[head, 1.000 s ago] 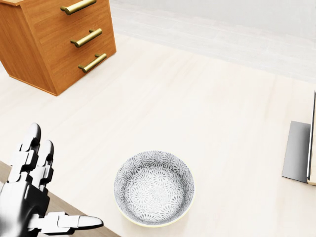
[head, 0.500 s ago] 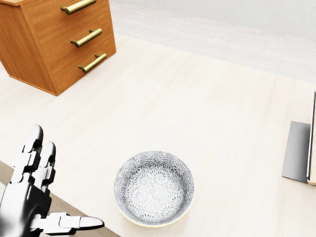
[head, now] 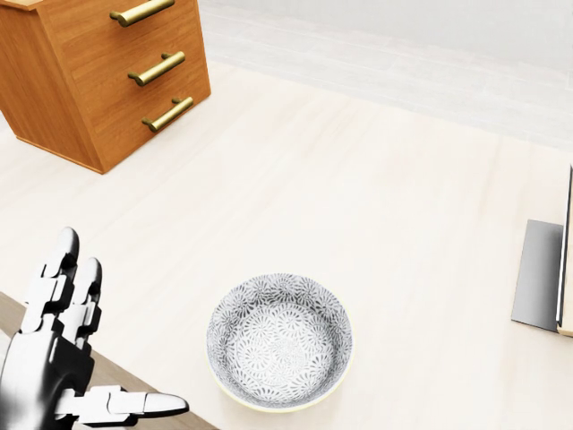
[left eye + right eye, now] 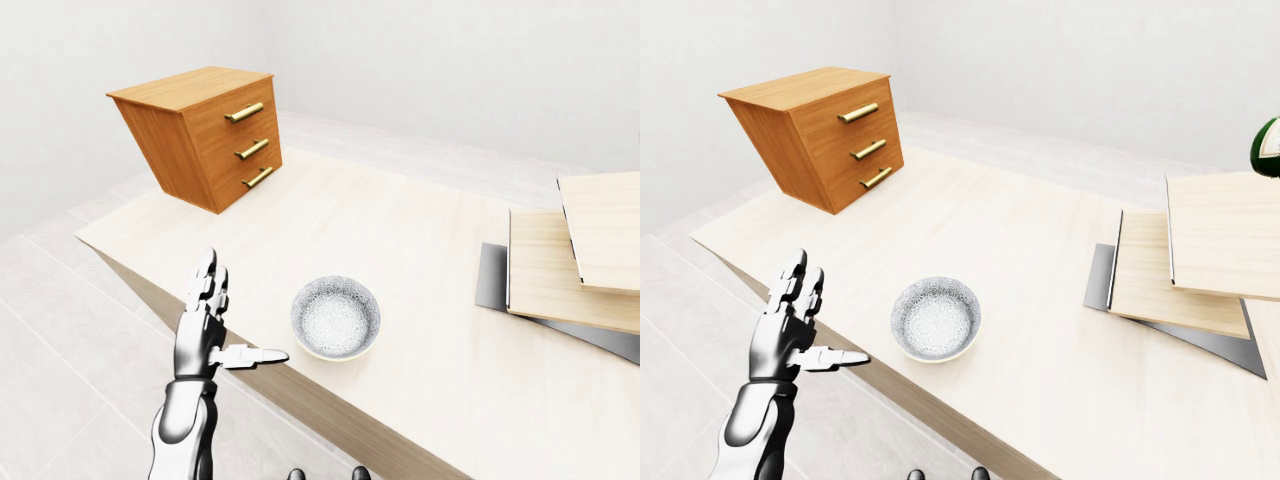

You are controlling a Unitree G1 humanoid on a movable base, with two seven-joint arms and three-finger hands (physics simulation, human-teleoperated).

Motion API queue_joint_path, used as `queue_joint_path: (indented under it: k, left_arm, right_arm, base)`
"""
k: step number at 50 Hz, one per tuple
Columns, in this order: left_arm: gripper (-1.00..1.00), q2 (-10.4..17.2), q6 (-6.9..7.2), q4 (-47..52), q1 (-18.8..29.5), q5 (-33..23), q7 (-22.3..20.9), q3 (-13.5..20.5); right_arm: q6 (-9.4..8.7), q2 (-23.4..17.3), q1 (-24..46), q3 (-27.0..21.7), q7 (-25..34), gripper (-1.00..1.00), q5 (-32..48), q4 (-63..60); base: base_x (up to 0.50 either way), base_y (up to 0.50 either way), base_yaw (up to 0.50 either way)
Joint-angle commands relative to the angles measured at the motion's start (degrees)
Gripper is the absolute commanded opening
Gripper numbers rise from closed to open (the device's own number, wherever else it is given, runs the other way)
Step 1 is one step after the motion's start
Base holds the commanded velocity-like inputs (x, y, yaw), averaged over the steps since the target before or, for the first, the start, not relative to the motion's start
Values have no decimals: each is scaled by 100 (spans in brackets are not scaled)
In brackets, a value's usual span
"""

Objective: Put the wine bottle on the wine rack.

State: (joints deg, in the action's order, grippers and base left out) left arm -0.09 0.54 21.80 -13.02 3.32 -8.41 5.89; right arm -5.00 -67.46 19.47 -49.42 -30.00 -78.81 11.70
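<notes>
At the right edge of the right-eye view a dark green rounded shape with a pale label (image 4: 1269,147) pokes in above the boards; it may be part of the wine bottle, and the rest is cut off. I cannot make out a wine rack for certain. My left hand (image 4: 238,315) hangs over the near left edge of the pale wooden table (image 4: 400,230). Its fingers (image 3: 63,278) point up, the thumb sticks out to the right, and it is open and empty. The right hand does not show in any view.
A grey patterned bowl (image 3: 279,340) sits just right of my left hand. A brown chest with three brass-handled drawers (image 4: 205,130) stands at the table's upper left. Stepped pale wooden boards (image 4: 1200,250) on a grey base (image 4: 1105,275) fill the right side.
My left hand has sunk very slightly in the head view. Nothing else has moved.
</notes>
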Motion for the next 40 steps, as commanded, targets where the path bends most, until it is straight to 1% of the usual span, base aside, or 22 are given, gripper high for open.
queue_joint_path:
  k: [1,5,7,11,16,20,24,27,30,33,38,40]
  left_arm:
    - [100,15,-22,-50,22,12,-6,32]
    - [100,24,64,43,42,20,3,47]
    - [100,27,82,74,37,23,-5,50]
    - [100,32,47,6,68,28,-11,85]
    - [100,24,7,-53,80,18,-16,86]
    - [100,25,40,-23,92,5,-8,79]
    - [100,16,66,13,94,-22,5,49]
    - [100,14,60,1,96,-36,12,39]
    - [100,18,65,6,93,-22,12,49]
    - [100,19,76,-1,104,-24,15,47]
    - [100,15,117,51,105,-33,22,22]
    - [100,13,114,39,109,-40,27,13]
  right_arm:
    - [0,-476,739,1023,0,-100,372,1261]
    - [0,-539,960,1233,42,-100,443,1577]
    - [0,-576,1002,1295,59,-100,497,1662]
    - [0,-622,1088,1323,215,-100,507,1840]
    - [0,-633,1014,1063,269,-100,311,2033]
    - [0,-732,927,950,338,-100,111,2143]
    - [0,-834,1025,1073,397,-100,-72,2370]
    - [0,-930,1162,1200,454,-100,-207,2644]
    - [0,-962,1326,1257,439,-100,-520,2888]
    - [0,-1036,1367,1346,473,-100,-667,3023]
    - [0,-1078,1563,1647,541,-100,-800,3238]
    - [0,-1054,1695,1875,572,-100,-746,3311]
  base:
    - [0,0,0]
    - [0,0,0]
    - [0,0,0]
    - [0,0,0]
    - [0,0,0]
    - [0,0,0]
    - [0,0,0]
    - [0,0,0]
    - [0,0,0]
    - [0,0,0]
    - [0,0,0]
    - [0,0,0]
